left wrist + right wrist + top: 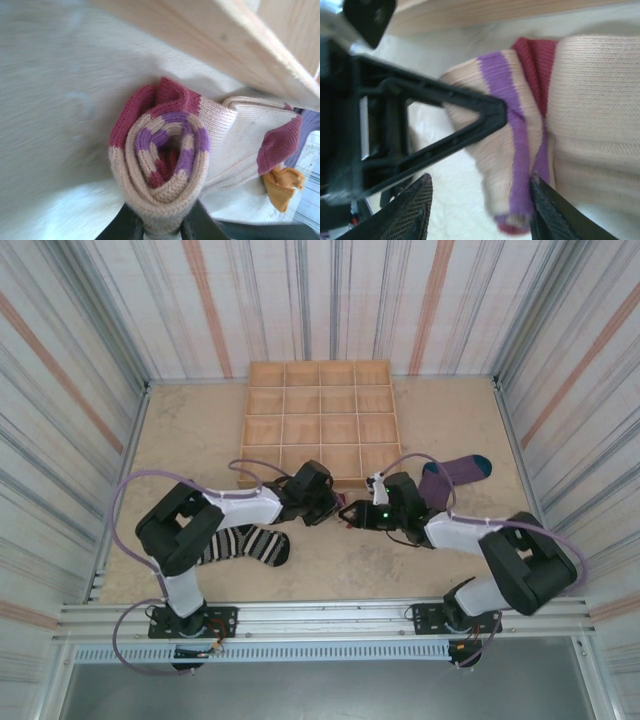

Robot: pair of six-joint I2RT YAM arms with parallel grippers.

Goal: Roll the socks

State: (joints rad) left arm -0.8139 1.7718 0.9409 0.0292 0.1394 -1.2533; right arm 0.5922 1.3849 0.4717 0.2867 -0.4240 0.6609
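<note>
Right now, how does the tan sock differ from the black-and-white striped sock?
The tan sock is rolled into a spiral at one end; the striped sock lies flat and unrolled. The tan sock is pinched in the left gripper; the striped sock lies loose, with no gripper on it. The tan sock sits by the wooden tray; the striped sock lies farther toward the near left. Both are on the table, outside the tray.

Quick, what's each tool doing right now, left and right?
Left tool: closed on the rolled tan knit sock with dark red and purple stripes.
Right tool: open, fingers apart on either side of the roll's end.
</note>
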